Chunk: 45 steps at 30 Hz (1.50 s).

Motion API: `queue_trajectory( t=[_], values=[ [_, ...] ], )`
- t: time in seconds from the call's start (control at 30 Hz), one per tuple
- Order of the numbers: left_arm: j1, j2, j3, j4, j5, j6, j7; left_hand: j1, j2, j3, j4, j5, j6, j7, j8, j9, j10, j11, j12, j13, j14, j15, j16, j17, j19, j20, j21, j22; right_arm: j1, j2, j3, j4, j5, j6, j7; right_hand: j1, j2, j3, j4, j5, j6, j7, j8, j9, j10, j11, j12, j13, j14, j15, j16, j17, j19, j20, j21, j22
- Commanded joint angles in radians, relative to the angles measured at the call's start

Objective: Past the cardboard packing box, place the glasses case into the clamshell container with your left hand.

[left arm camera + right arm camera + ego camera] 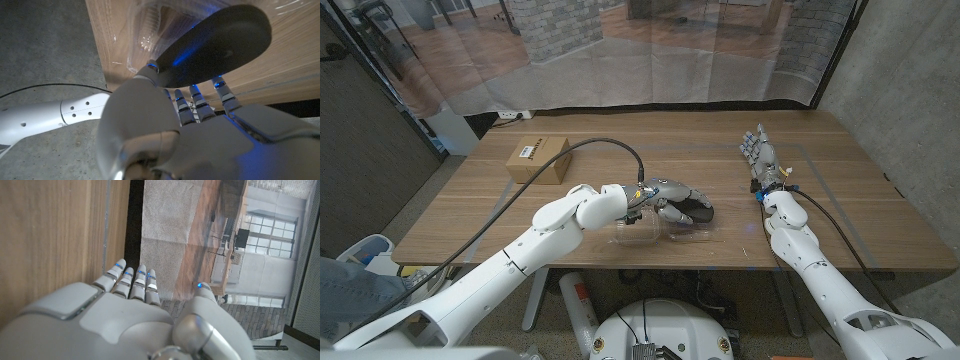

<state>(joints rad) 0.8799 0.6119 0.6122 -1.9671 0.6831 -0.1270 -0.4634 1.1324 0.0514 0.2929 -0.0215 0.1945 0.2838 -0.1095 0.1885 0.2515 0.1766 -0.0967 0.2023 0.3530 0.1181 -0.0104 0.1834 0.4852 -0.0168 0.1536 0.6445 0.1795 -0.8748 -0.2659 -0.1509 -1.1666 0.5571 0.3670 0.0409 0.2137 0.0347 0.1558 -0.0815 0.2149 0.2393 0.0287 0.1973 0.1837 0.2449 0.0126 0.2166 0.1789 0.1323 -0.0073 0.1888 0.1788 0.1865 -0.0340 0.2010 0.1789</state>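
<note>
On my head view the cardboard packing box (pixel 539 159) sits toward the tabletop's (pixel 650 165) far left corner, well apart from where I am working, a squat brown block with a white label on its lid. A black cable (pixel 582 146) arcs across the bare wood between that box and my left arm. Nothing stands between my left hand (pixel 665 198) and the clamshell container (pixel 650 231), which lies at the near edge around the middle, thin clear plastic, ribbed and glinting, hard to trace in outline.

My left hand is letting go of the glasses case (pixel 696 209), thumb on one side and fingers on the other. The case is a dark, matte, smooth oval with rounded ends, right at the container's right part; I cannot tell whether it touches the plastic. From the left wrist view the glasses case (pixel 215 45) shows in front of the clear ridged shell (pixel 150 30) and the table's pale wood grain.

My right hand (pixel 757 152) waits toward the far right of the tabletop, fingers straight and holding nothing.
</note>
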Motion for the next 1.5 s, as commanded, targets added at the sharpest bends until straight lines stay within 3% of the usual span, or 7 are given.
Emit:
queue_trajectory(
  t=[0.03, 1.03, 1.3, 1.5],
  values=[
    [0.003, 0.003, -0.014, -0.007, -0.022, 0.006, -0.005, -0.020, -0.007, -0.009, 0.005, -0.010, -0.024, 0.000, -0.001, -0.003, -0.046, 0.009, -0.010, -0.005, -0.016, 0.002, -0.001, -0.016, -0.013, 0.003, -0.010, 0.002, 0.004, 0.002, -0.002, 0.003, -0.001, -0.003, 0.003, 0.006, 0.003, 0.002, -0.002, -0.002, 0.010, -0.003, 0.000, 0.006, 0.007, 0.004, -0.005, 0.004, 0.003, 0.002, -0.003, 0.004, 0.006, -0.003, -0.001, 0.004],
    [0.103, -0.002, -0.172, 0.013, -0.209, -0.028, 0.203, -0.073, -0.005, -0.026, 0.026, -0.015, -0.123, 0.014, -0.009, -0.014, -0.067, 0.013, -0.002, -0.017, -0.023, 0.010, 0.009, -0.050, -0.013, 0.010, -0.028, 0.003, 0.018, 0.008, -0.010, 0.016, -0.010, -0.005, 0.003, 0.008, 0.005, 0.001, -0.004, -0.003, 0.011, -0.005, 0.000, 0.006, 0.010, 0.003, -0.005, 0.005, 0.003, 0.001, -0.003, 0.004, 0.005, -0.004, -0.002, 0.004],
    [0.127, -0.010, -0.209, 0.035, -0.269, -0.061, 0.253, -0.106, 0.000, -0.036, 0.043, -0.015, -0.205, 0.016, -0.019, -0.020, -0.075, 0.015, 0.000, -0.024, -0.022, 0.011, 0.013, -0.065, -0.011, 0.011, -0.037, 0.003, 0.024, 0.012, -0.011, 0.025, -0.011, -0.003, 0.002, 0.008, 0.005, 0.001, -0.005, -0.003, 0.012, -0.005, 0.000, 0.006, 0.010, 0.003, -0.005, 0.005, 0.004, 0.002, -0.002, 0.004, 0.005, -0.005, -0.002, 0.004],
    [0.145, -0.021, -0.240, 0.059, -0.319, -0.093, 0.291, -0.137, 0.004, -0.045, 0.058, -0.014, -0.293, 0.002, -0.021, -0.027, -0.098, 0.017, -0.003, -0.032, -0.020, 0.012, 0.016, -0.079, -0.004, 0.010, -0.043, 0.004, 0.027, 0.014, -0.012, 0.030, -0.013, -0.004, 0.002, 0.008, 0.005, 0.001, -0.005, -0.003, 0.011, -0.004, 0.000, 0.006, 0.011, 0.004, -0.004, 0.005, 0.004, 0.001, -0.003, 0.004, 0.005, -0.004, -0.001, 0.004]
  ],
)
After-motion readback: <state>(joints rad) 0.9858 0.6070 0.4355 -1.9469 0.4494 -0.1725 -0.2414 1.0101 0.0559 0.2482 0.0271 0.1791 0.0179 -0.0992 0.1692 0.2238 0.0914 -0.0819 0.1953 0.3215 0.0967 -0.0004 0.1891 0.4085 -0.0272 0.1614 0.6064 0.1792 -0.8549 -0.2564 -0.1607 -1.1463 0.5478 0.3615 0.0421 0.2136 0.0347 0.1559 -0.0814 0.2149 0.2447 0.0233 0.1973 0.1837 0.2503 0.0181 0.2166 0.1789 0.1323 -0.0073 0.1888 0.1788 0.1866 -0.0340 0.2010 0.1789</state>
